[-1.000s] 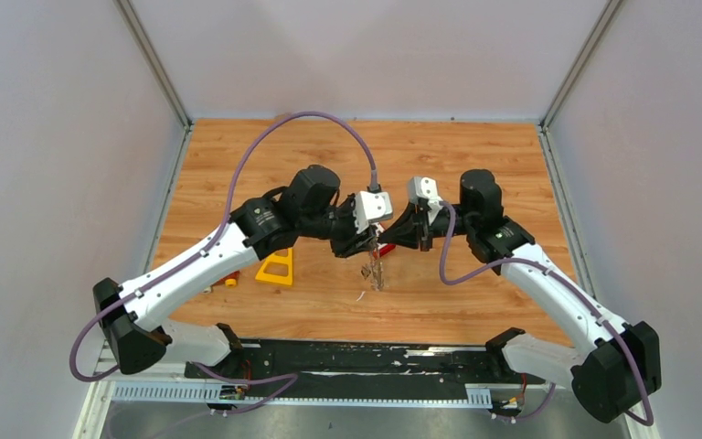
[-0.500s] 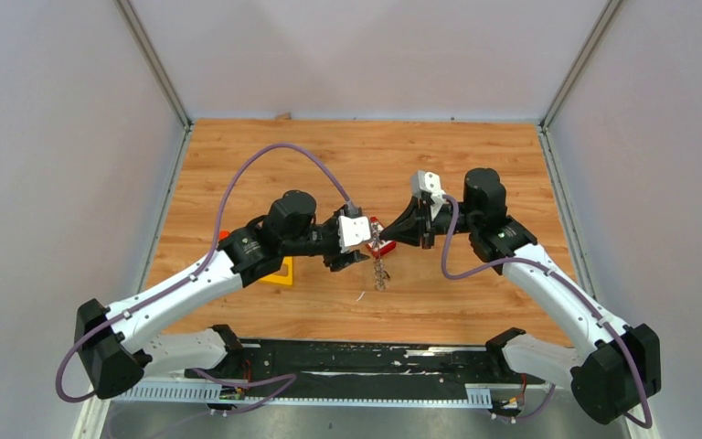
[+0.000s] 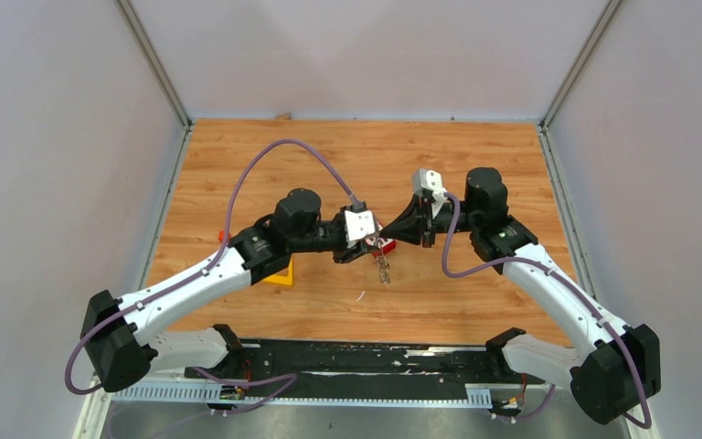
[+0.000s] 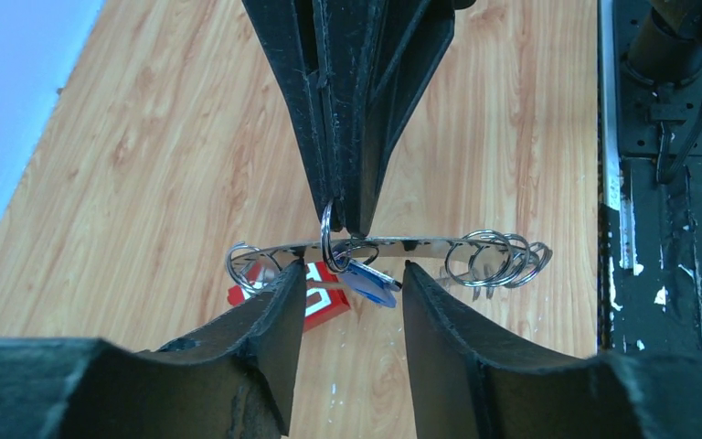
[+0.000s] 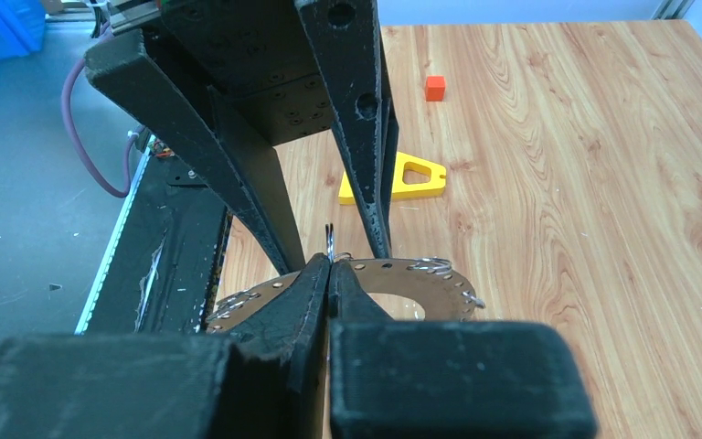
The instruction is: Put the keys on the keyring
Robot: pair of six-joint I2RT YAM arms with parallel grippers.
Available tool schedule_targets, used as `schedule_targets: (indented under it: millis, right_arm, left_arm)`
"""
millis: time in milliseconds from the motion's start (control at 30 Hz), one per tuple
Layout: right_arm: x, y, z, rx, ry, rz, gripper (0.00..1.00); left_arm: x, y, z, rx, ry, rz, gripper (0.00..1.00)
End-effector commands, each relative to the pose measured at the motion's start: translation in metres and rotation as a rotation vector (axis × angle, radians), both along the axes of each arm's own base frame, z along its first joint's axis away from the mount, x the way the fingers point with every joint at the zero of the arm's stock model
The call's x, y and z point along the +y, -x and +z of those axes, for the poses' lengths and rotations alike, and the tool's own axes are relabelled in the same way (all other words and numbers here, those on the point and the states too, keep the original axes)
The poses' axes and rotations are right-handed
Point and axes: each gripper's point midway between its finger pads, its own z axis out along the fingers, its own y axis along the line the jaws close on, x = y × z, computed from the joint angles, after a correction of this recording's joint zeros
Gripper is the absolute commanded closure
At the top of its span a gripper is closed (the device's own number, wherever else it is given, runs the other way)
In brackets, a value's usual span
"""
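With right claw [image 4: 345, 223] pinching the keyring [image 4: 420, 245], left claw [image 4: 354, 274], apart at six o'clock, may knock blue key [image 4: 375, 285] loose.

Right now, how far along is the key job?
Looks done: blue key hangs off a small ring at the keyring. In hand: right hand pinches that ring shut, left hand open around the key. Left: black key, not in view.

Wood-grain counter [image 3: 475, 155] enclosed on three sides by plain pale grey-lilac walls [image 3: 55, 137]. Aluminium posts [image 3: 153, 62] seen at both rear corners. Black strip [image 3: 366, 352] fixed along near edge, scuffed white in places. Grey metal surface [image 3: 375, 422] noted below it. Lighting even; shadows soft.
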Motion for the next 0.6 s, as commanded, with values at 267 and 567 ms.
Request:
schedule_targets:
  millis: [267, 567]
  right_arm:
    - [-0.0016, -0.0018, 0.0302, -0.098, -0.056, -0.001, 1.00]
    - [-0.0020, -0.0026, 0.0291, -0.099, -0.054, -0.003, 1.00]
  left_arm:
    - [-0.0066, -0.0014, -0.0073, 0.033, 0.013, 0.001, 0.60]
    - [-0.0079, 0.0000, -0.0007, 0.029, 0.022, -0.011, 0.79]
